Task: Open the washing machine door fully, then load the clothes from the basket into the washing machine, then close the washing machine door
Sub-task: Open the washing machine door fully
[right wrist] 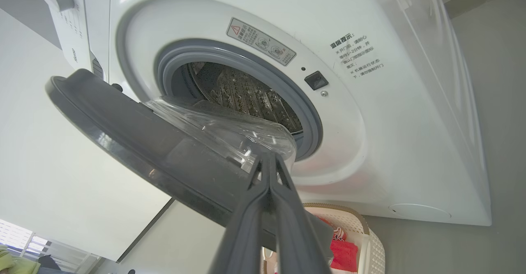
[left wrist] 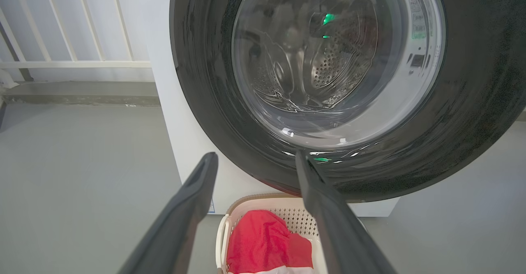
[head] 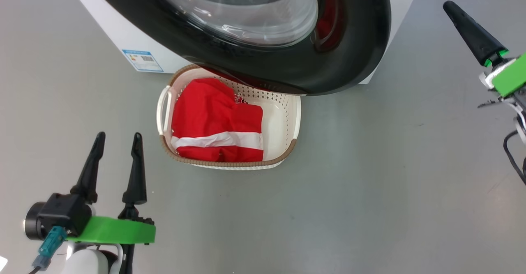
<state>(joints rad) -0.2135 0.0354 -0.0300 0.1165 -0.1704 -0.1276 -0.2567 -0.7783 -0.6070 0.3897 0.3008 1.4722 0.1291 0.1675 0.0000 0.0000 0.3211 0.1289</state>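
Note:
The washing machine door [head: 349, 60], glossy black with a clear glass bowl, stands partly open and overhangs the back of the basket [head: 287, 113]. The red clothes [head: 213, 118] with a white stripe lie in the basket on the floor. My left gripper [head: 118, 135] is open and empty at the lower left, a little left of the basket. My right gripper [head: 448, 6] is shut on nothing at the upper right, off the door's free edge. In the right wrist view the gripper [right wrist: 267, 157] points at the door's inner side [right wrist: 123, 126], with the steel drum [right wrist: 246, 93] behind.
The white washing machine [head: 119, 31] carries a blue sticker [head: 141, 59] low on its front and a round flap [right wrist: 419, 211]. A white railing [left wrist: 74, 64] runs behind it on the left. Grey floor [head: 370, 183] spreads right of and in front of the basket.

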